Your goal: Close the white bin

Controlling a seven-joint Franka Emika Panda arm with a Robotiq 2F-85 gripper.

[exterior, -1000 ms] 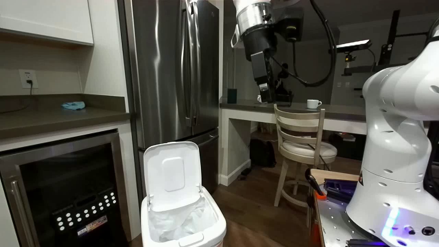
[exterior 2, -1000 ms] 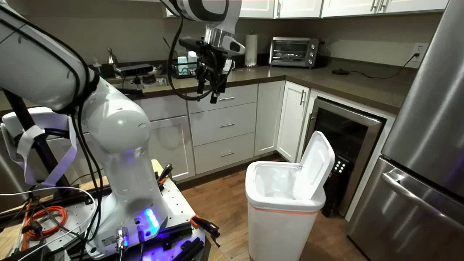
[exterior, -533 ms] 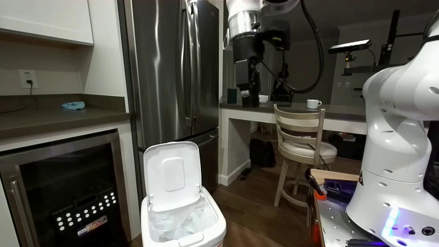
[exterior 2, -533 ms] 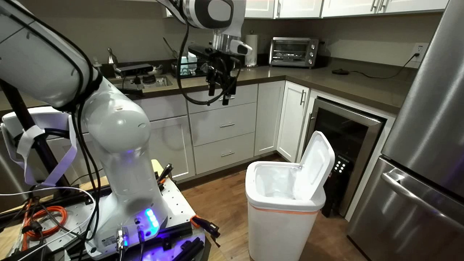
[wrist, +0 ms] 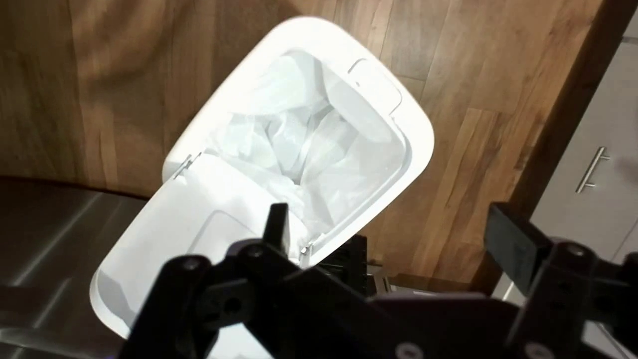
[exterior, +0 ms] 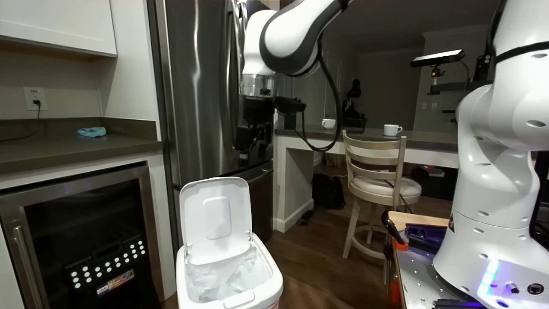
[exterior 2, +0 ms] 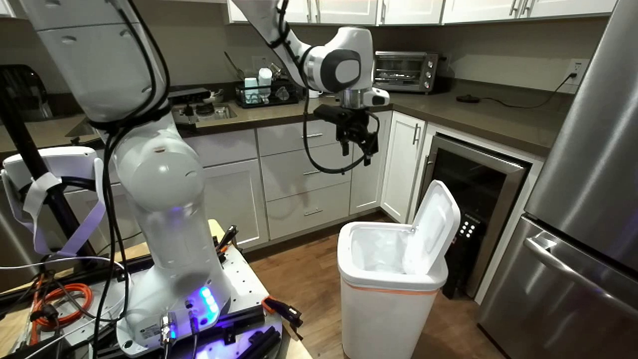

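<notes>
The white bin stands upright on the floor; its rim shows in both exterior views (exterior: 271, 274) (exterior 2: 344, 254) and in the wrist view (wrist: 417, 129). Its hinged lid (exterior: 216, 216) is swung up and leans back past upright; it also shows in both other views (exterior 2: 434, 227) (wrist: 164, 244). A clear liner bag (wrist: 294, 134) lines the inside. My gripper (exterior 2: 356, 155) points down, in the air higher than the lid, touching nothing. In the wrist view its fingers (wrist: 391, 224) are wide apart with nothing between them; one finger overlaps the lid's hinge end in the picture.
A steel refrigerator (exterior: 206, 86) and a glass-door cooler (exterior: 85, 223) stand behind the bin's lid side. Drawer cabinets (exterior 2: 306, 169) and a counter (exterior 2: 448, 109) run along the wall. A chair (exterior: 377, 184) stands near the desk. A black cable loops beside the wrist.
My arm has reached outward and lowered: the gripper has moved closer to the bin, leftward in an exterior view and rightward in another. The bin and its raised lid have not moved.
</notes>
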